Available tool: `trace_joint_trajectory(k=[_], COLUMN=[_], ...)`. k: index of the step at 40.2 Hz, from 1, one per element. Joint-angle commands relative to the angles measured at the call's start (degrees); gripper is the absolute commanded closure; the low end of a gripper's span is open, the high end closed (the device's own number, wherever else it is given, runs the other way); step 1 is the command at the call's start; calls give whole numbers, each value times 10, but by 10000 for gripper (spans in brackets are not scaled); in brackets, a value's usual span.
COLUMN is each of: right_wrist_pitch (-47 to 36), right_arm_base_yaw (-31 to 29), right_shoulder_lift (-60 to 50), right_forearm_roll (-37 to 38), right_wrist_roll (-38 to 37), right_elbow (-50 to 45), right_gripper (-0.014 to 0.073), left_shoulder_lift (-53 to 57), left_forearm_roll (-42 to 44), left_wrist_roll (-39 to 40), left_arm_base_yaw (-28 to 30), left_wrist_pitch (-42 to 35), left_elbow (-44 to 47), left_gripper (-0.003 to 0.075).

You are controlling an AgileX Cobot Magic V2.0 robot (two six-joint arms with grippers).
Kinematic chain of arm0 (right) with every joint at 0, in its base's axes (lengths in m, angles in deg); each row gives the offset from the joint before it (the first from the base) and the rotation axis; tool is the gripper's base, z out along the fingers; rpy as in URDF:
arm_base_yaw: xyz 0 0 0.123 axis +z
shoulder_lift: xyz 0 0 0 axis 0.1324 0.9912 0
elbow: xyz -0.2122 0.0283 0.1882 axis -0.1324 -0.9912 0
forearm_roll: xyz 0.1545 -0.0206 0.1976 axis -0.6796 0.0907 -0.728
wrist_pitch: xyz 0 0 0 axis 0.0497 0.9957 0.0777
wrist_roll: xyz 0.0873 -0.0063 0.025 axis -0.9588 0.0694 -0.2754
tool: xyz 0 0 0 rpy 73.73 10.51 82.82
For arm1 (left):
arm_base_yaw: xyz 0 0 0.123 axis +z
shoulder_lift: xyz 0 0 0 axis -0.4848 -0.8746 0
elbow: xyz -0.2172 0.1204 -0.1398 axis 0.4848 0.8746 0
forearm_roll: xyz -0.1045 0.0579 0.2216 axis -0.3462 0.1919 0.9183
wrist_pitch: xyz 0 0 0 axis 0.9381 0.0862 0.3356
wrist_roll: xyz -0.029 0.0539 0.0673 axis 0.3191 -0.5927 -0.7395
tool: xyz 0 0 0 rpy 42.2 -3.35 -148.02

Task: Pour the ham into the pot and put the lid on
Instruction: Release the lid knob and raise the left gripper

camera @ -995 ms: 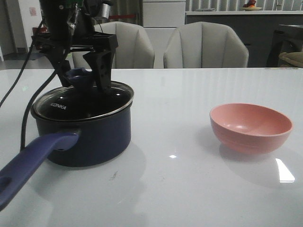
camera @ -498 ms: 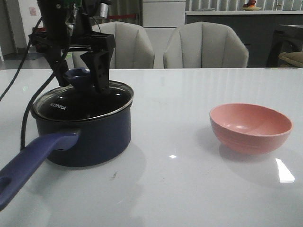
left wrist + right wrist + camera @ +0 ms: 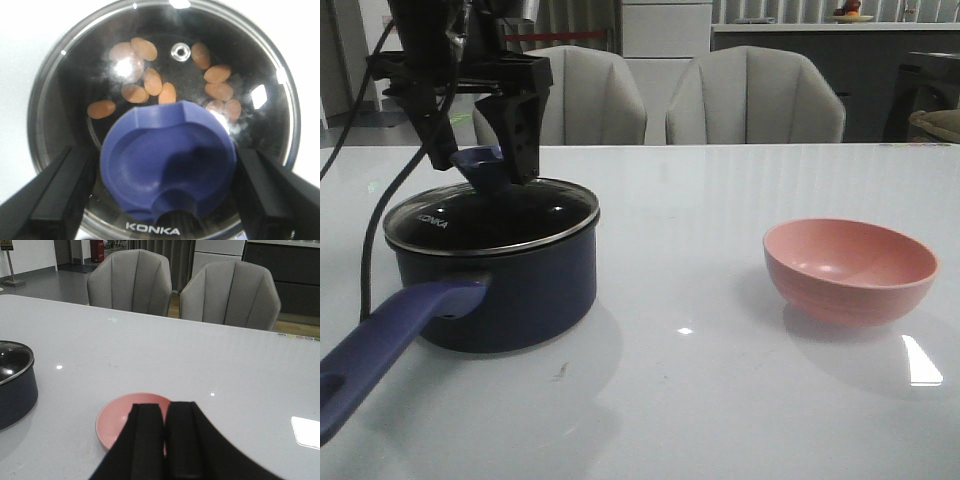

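Your final step is in hand: the round glass lid with steel rim [image 3: 491, 216] sits level on the dark navy saucepan [image 3: 500, 285] at the worktop's [image 3: 700, 390] left, with the orange-pink ham slices [image 3: 150, 82] visible beneath the glass. Your left gripper [image 3: 480, 150] straddles the blue-purple knob [image 3: 167, 160], jaws spread clear of it. Next, lift straight up without snagging the knob. Your right gripper [image 3: 165, 440] is closed and empty on the near side of the empty pink bowl [image 3: 850, 270].

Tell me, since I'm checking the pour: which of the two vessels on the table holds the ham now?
The pot under the glass lid holds the ham; the pink bowl is empty.
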Motion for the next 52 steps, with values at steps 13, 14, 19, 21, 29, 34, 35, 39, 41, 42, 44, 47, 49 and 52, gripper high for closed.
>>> trace_joint_trajectory(k=[13, 14, 19, 21, 29, 34, 35, 39, 41, 42, 44, 47, 49, 52], right_wrist_pitch=[-45, -45, -45, -45, -45, -45, -45, -45, -45, -45, -45, -45, -45, -45], right_arm_base_yaw=[-1, -1, -1, -1, -1, -1, -1, -1, -1, -1, -1, -1, -1, -1], right_shoulder_lift=[4, 4, 4, 4, 4, 4, 4, 4, 4, 4, 4, 4, 4, 4], right_forearm_roll=[-1, -1, -1, -1, -1, -1, -1, -1, -1, -1, -1, -1, -1, -1], right_wrist_roll=[0, 0, 0, 0, 0, 0, 0, 0, 0, 0, 0, 0, 0, 0], right_elbow=[16, 16, 16, 16, 16, 16, 16, 16, 16, 16, 16, 16, 16, 16], right_gripper=[430, 430, 430, 430, 430, 430, 430, 430, 430, 430, 430, 430, 430, 430], left_shoulder_lift=[125, 137, 201, 231, 372, 466, 481, 550, 584, 603, 643, 713, 761, 834], left_forearm_roll=[-25, -24, -18, -9, 7, 7, 7, 7, 7, 7, 7, 10, 14, 24], left_wrist_roll=[2, 2, 1, 1, 1, 1, 1, 1, 1, 1, 1, 1, 1, 1], left_arm_base_yaw=[-3, -3, 1, 1, 1, 1, 1, 1, 1, 1, 1, 1, 1, 1], left_wrist_pitch=[17, 17, 7, -7, -96, -149, -156, -197, -220, -231, -258, -312, -347, -395], left_elbow=[-12, -11, 6, 25, 136, 230, 245, 314, 350, 372, 408, 468, 505, 558], left_gripper=[168, 167, 168, 167, 167, 167, 168, 168, 168, 168, 168, 168, 168, 168])
